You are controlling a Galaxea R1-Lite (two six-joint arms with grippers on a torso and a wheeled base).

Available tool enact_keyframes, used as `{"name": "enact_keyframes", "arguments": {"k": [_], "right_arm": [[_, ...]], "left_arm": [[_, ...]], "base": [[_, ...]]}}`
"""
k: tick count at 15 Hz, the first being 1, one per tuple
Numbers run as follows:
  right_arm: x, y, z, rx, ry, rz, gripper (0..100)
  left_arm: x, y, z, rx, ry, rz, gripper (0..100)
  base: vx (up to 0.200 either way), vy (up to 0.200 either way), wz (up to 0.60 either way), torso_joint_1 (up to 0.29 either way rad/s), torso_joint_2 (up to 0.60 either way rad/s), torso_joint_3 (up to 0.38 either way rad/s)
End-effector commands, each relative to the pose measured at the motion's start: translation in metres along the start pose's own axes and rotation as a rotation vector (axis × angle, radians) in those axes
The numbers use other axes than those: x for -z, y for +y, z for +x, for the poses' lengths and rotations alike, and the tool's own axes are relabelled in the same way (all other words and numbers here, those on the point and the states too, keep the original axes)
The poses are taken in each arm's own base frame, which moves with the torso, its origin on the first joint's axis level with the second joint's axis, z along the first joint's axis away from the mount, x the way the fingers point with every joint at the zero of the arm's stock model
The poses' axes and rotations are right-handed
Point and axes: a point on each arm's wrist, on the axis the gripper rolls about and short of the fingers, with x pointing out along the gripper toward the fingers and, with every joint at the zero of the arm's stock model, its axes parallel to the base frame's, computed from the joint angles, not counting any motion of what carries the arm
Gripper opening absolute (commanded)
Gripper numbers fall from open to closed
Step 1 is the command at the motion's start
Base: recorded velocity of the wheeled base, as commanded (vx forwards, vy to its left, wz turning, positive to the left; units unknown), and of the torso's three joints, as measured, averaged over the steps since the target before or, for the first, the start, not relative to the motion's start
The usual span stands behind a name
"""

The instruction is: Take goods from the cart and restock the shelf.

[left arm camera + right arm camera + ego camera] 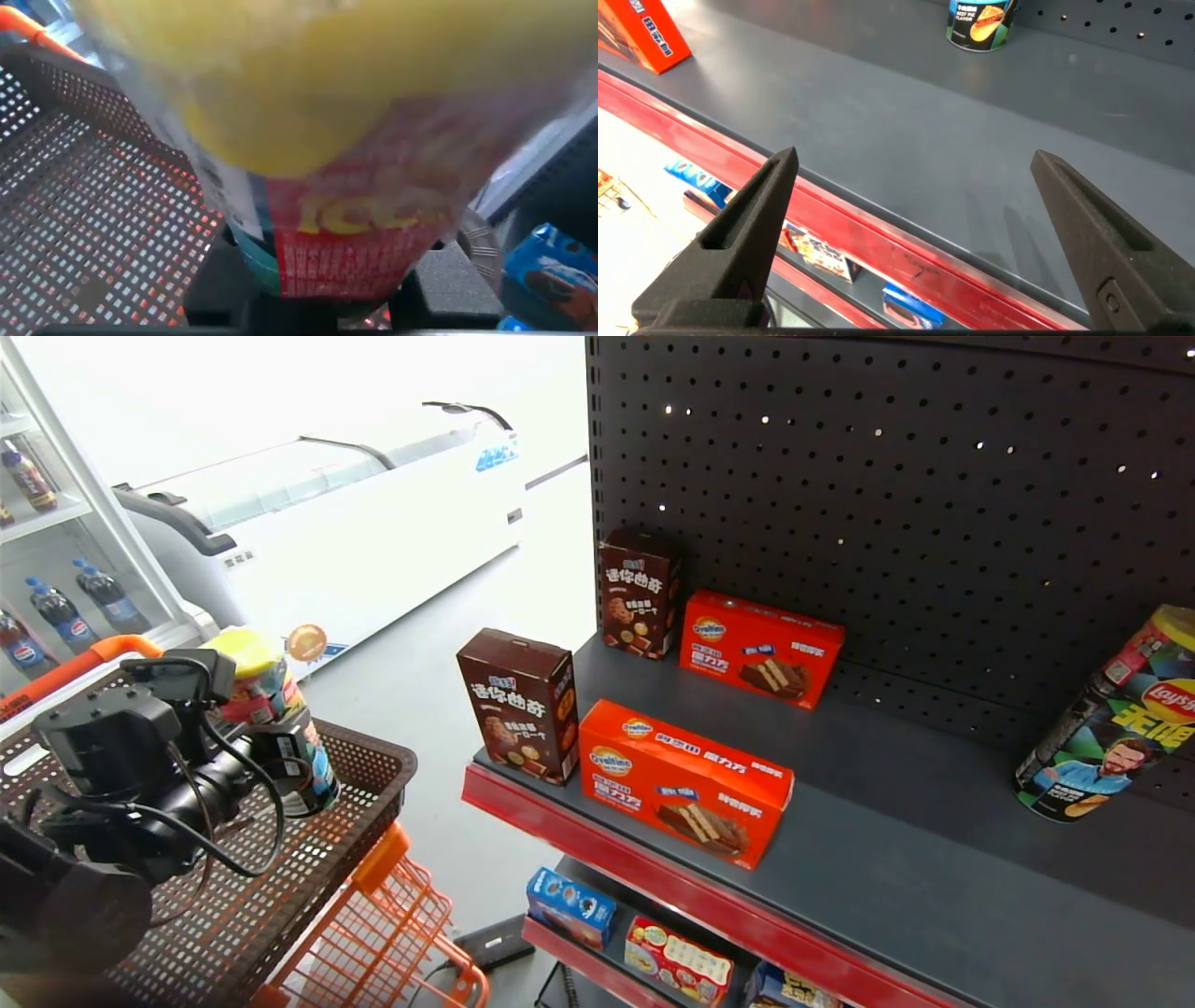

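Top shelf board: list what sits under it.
A lower shelf holds a blue box, a red-and-white pack and another blue pack. Farther back, the top board hides the rest.

Yellow-lidded can (346, 233), blurred (top beyond frame)

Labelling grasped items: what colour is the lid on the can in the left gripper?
Yellow lid on the can; clearest in the head view.
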Motion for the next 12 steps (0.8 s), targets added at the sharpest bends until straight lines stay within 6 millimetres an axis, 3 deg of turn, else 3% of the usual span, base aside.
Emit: {"name": "enact_keyframes", "arguments": {"k": [1, 3, 9, 12], "right_arm": [[0.000, 0.000, 0.000, -0.001, 0.001, 0.000, 100], [0.000, 0.000, 0.000, -0.001, 0.001, 0.000, 100], [0.000, 0.000, 0.000, -0.001, 0.001, 0.000, 100], [0.000, 0.000, 0.000, -0.001, 0.001, 0.000, 100]], "left_arm": [[-0.068, -0.003, -0.040, 0.079, -0.128, 0.002, 0], [-0.094, -0.008, -0.052, 0.150, -0.205, 0.004, 0], [-0.125, -0.046, -0.085, 0.409, -0.292, 0.003, 0], [-0.140, -0.066, -0.135, 0.612, -0.169, -0.023, 0]], "base": [[0.000, 0.000, 0.00, 0.000, 0.00, 0.000], [0.000, 0.000, 0.00, 0.000, 0.00, 0.000], [0.000, 0.000, 0.00, 0.000, 0.00, 0.000], [0.000, 0.000, 0.00, 0.000, 0.00, 0.000]]}}
